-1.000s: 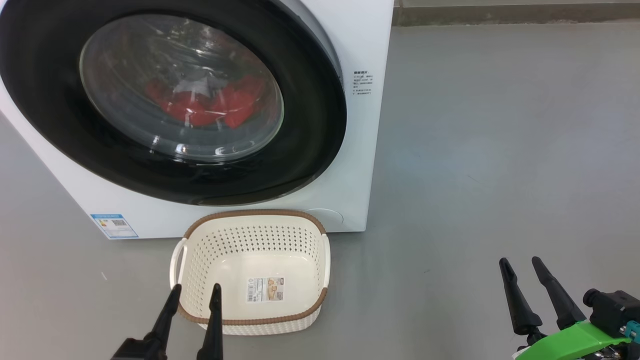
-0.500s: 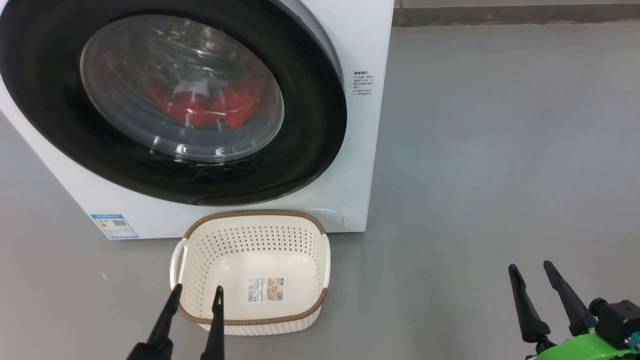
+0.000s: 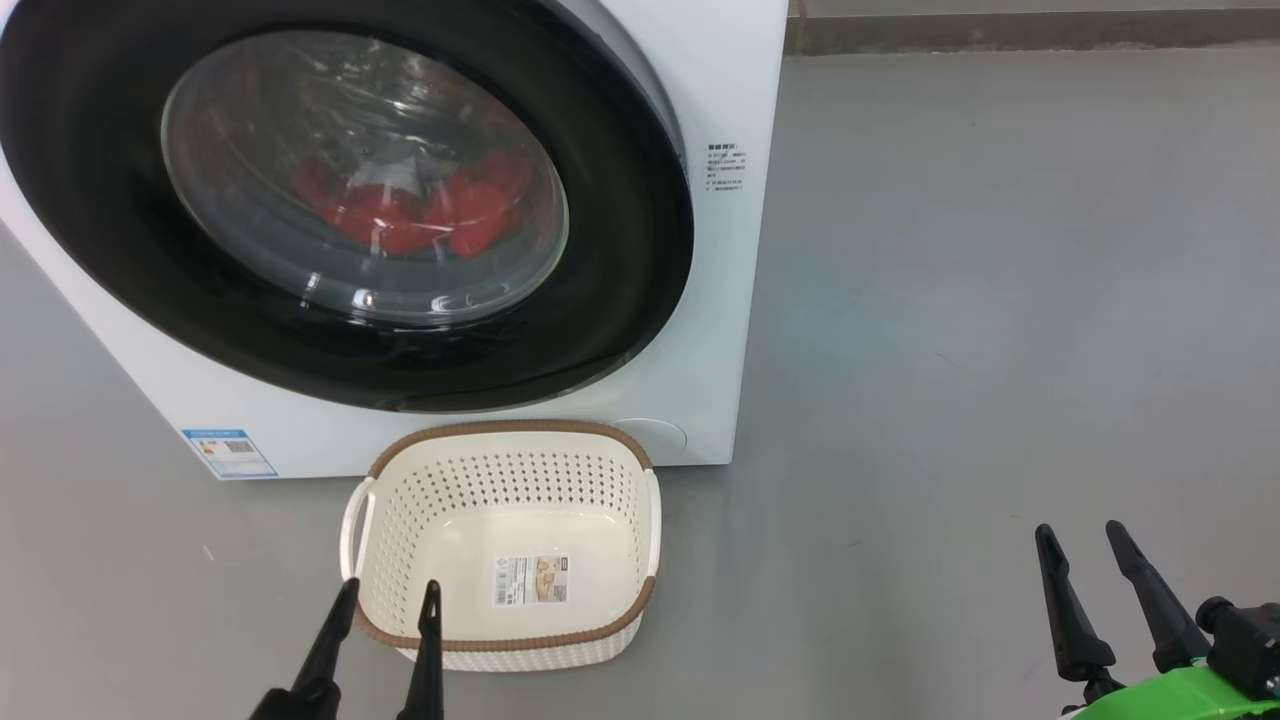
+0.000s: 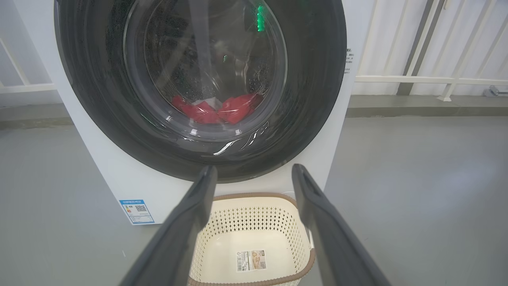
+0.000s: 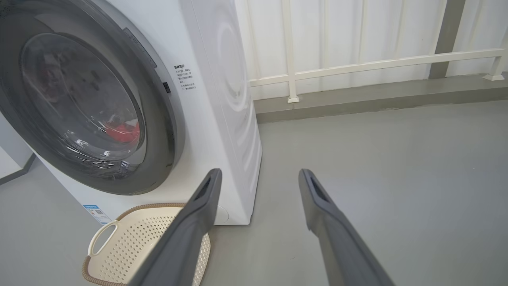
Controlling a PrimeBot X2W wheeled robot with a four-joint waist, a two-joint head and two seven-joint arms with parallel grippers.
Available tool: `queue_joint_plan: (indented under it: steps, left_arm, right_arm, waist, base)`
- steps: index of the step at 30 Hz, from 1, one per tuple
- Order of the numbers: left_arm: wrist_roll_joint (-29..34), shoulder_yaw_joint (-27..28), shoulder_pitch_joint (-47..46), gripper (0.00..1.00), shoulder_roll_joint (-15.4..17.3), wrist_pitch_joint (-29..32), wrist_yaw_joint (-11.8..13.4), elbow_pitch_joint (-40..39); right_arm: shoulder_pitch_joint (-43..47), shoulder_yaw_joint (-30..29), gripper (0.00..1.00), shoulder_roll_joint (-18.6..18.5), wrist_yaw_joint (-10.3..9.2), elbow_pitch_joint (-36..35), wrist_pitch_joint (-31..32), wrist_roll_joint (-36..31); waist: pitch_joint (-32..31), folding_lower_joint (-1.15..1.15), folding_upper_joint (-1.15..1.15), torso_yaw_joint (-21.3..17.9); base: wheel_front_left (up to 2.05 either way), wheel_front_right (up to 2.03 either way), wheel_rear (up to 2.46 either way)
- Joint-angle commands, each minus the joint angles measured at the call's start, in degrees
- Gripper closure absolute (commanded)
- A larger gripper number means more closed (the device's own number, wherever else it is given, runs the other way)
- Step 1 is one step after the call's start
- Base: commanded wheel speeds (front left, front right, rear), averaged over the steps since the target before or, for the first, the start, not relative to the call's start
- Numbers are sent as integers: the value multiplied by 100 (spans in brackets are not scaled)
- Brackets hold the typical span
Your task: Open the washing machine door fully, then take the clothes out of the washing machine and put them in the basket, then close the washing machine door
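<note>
The big white front-loading washing machine (image 3: 720, 300) stands on the grey floor (image 3: 950, 350). Its large round door (image 3: 620, 250), with a shiny black rim and a clear glass bowl, is shut. So the bright red clothes (image 3: 430, 215) are inside the machine, low down, seen through the glass. The small cream plastic basket (image 3: 510, 427) with holes and a brown rim sits on the floor just in front of the machine, below the door. I think it is there so the clothes have only a short way to go. It holds nothing but a paper sticker (image 3: 532, 579) on its bottom.

The left claw (image 3: 391, 584) hangs by the near left edge of the basket, its two dark fingers (image 3: 326, 640) spread wide, holding nothing. The right claw (image 3: 1079, 530) hangs far off to the right over bare floor, wide and empty too. I think both are open so they are ready to grab, and the door has to come first.

The top and left of the door are cut off, and I can't make out a clear handle. Shine on the glass blurs the clothes, so I can't tell how many there are.
</note>
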Motion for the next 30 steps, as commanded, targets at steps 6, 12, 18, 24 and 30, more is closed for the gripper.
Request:
queue_joint_plan:
  steps: [6,12,18,24,30]
  left_arm:
    - [4,208,-74,0,54,-69,0,-103]
    - [17,186,-74,0,54,-69,-4,-113]
    - [21,108,-105,0,54,-69,3,-132]
    - [18,50,-200,0,54,-69,16,-141]
    - [27,-18,-365,0,54,-69,12,-153]
  right_arm:
    - [-21,68,0,-55,36,-192,-77,-59]
    - [-41,111,0,-66,36,-203,-77,-56]
    - [-201,228,100,-7,36,-287,-77,109]
    - [-854,443,100,80,36,-304,-77,418]
    - [-1850,584,100,127,36,-272,-77,829]
  waist:
    - [3,0,0,6]
    - [7,0,0,8]
    - [55,0,0,42]
    - [210,0,0,60]
    - [394,0,0,129]
  base:
    - [0,0,0]
    - [0,0,0]
    - [0,0,0]
    - [0,0,0]
    - [0,0,0]
